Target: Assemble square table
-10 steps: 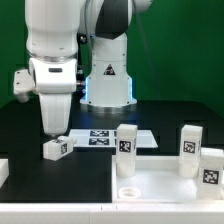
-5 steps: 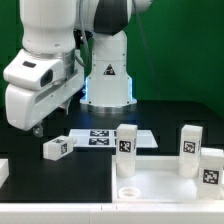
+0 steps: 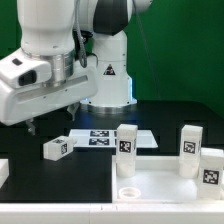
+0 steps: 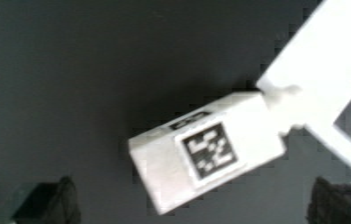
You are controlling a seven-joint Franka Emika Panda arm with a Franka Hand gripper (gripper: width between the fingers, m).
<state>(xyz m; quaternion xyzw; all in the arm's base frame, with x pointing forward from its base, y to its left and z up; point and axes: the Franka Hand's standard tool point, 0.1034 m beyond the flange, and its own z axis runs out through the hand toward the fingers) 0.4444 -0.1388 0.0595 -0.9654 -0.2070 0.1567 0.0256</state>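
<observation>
A white leg [image 3: 56, 147] with a black-and-white tag lies on its side on the black table, at the exterior view's left. My gripper [image 3: 50, 122] hangs tilted just above it, open and empty. In the wrist view the leg [image 4: 198, 152] lies between and ahead of my two dark fingertips [image 4: 51, 200], apart from both. The white square slab [image 3: 165, 178] lies flat at the lower right. Three tagged legs stand upright on or beside it: one at its left [image 3: 126, 142] and two at its right [image 3: 190, 150] [image 3: 212, 166].
The marker board [image 3: 100, 137] lies flat just behind the lying leg and shows in the wrist view [image 4: 332, 70]. A white L-shaped piece [image 3: 3, 172] sits at the left edge. The robot base [image 3: 108, 80] stands behind.
The arm's hand has turned about its upright axis, from edge-on to broadside in the exterior view, over the lying leg. The leg and the other parts have not moved.
</observation>
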